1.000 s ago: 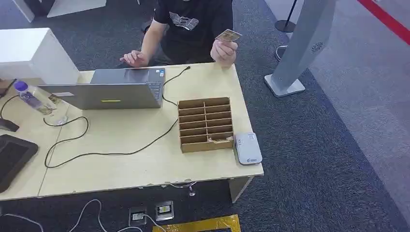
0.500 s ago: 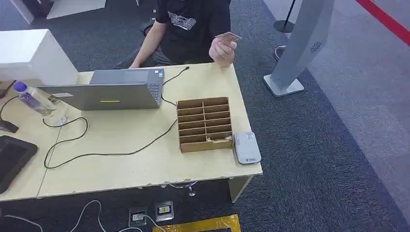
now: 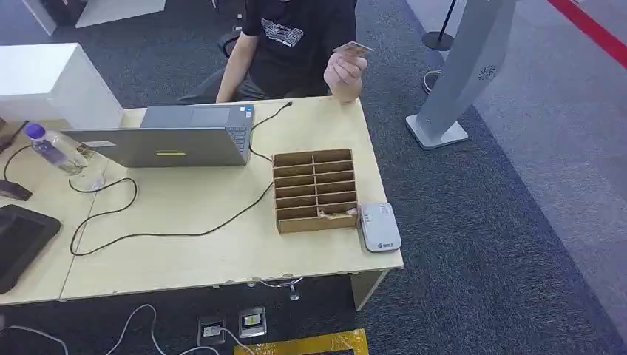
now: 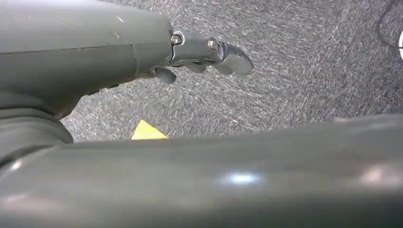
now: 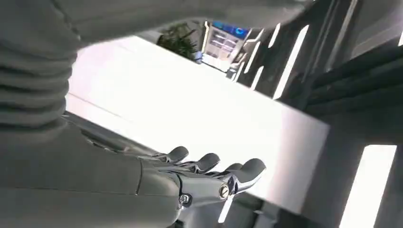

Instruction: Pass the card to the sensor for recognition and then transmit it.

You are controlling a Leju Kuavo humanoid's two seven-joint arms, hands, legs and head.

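1. So, the card (image 3: 350,49) is held up in a person's hand (image 3: 344,72) at the far right corner of the desk (image 3: 207,251), well above the desktop and tilted nearly flat. The person (image 3: 296,41) is seated behind the desk in a black shirt.
2. The sensor (image 3: 379,227), a small grey-white reader, is laid flat on the desk near the front right corner, just beside the right wall of the box (image 3: 316,191). It's well apart from the card.
3. The box is a brown cardboard organiser split into two columns of narrow slots. Something small and pale is seen in the front right slot; what it is can't be told.
4. A laptop (image 3: 171,136) is set open on the far side of the desk, left of the box, with a black cable (image 3: 185,229) run from it across the desktop toward the left.
5. A bottle (image 3: 53,151) with a purple cap is lying tilted at the left of the desk, near a white block (image 3: 52,81). A dark tablet (image 3: 18,240) is seen at the left edge.
6. The left hand (image 4: 209,54) is seen in its wrist view over grey carpet (image 4: 294,71), fingers loosely apart, nothing held.
7. The right hand (image 5: 209,178) is seen in its wrist view against a bright white surface, fingers spread a bit and extended, nothing held.
8. A grey kiosk post (image 3: 458,74) is stood on the carpet to the right of the desk.
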